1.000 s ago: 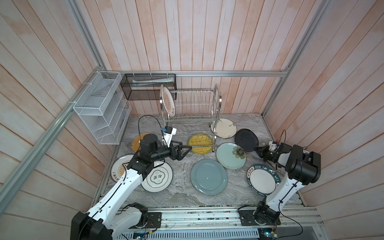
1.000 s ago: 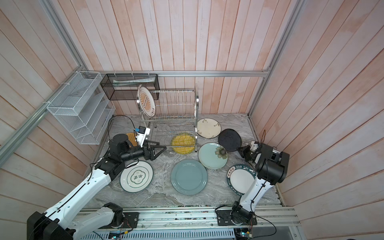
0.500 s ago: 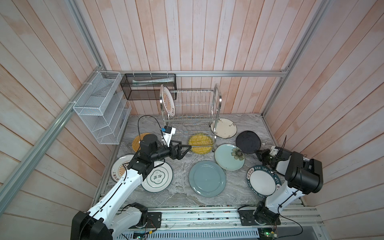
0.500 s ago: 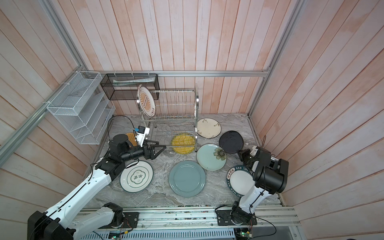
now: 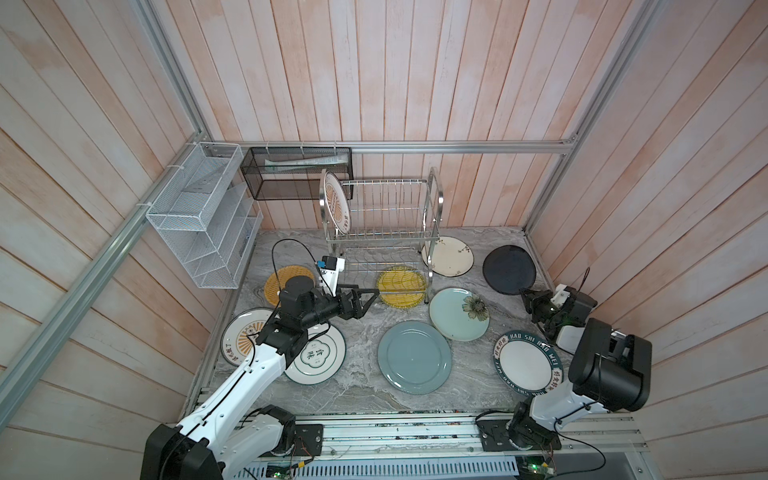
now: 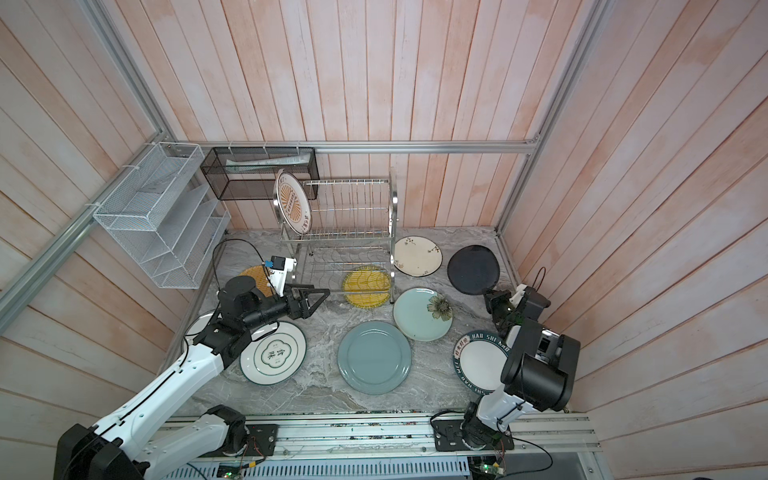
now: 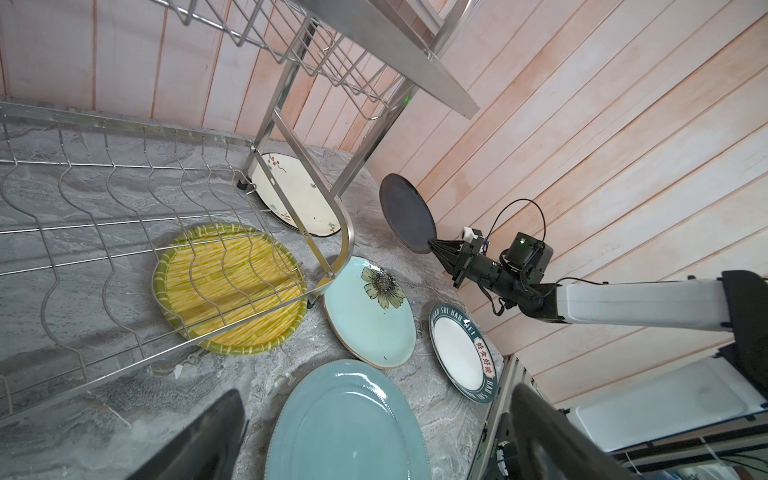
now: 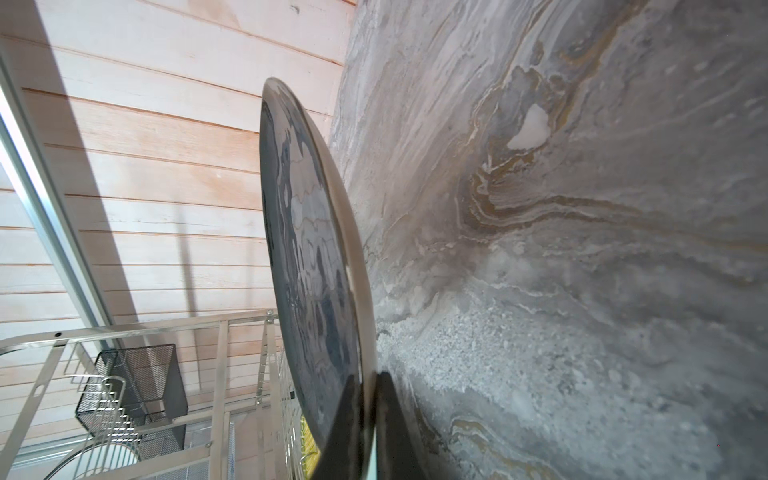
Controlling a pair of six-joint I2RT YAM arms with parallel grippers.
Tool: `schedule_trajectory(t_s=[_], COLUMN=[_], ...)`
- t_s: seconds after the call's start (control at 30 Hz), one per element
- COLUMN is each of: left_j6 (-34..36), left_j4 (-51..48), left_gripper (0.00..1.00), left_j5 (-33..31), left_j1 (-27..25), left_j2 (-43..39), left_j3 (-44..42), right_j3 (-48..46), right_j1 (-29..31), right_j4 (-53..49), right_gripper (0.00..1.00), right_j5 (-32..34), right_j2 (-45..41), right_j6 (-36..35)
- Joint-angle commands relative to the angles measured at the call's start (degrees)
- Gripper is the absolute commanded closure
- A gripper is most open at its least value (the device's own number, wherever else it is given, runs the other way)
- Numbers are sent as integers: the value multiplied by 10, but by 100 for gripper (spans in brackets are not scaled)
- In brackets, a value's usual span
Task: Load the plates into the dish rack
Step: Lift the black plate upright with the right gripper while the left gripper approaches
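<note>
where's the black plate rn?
In both top views, far right: black plate clamped by its rim in the right hand, tilted off the table, beside the cream plate.

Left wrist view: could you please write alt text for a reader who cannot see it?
The right tool grips a black plate by its rim, tilted over the marble table. Nearer, the lower tier of the dish rack spans a yellow woven plate; four other plates lie flat nearby.

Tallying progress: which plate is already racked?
The upright white round plate with orange sunburst, standing in the shiny steel wire rack, on its top tier; no other plate is slotted.
</note>
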Motion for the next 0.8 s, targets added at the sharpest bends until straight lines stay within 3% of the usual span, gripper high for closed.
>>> schedule_trajectory(t_s=[0.0,0.23,0.77], left_j6=[-50,-82,-88], left_j4=[71,125,178], left_gripper=[0,0,0], left_j5=[9,31,-39], left_j1=[2,-17,-172], left_j2=[-3,22,128], left_j3=[-30,-62,-52], right_j3=[-13,-47,-125], right_j1=[5,40,123], right_j4=[58,-41,-243], right_gripper=[100,100,100], right_j5=[-34,-34,-57], right_j2=[-46,-135,-386], right_j6=[29,-4,-11])
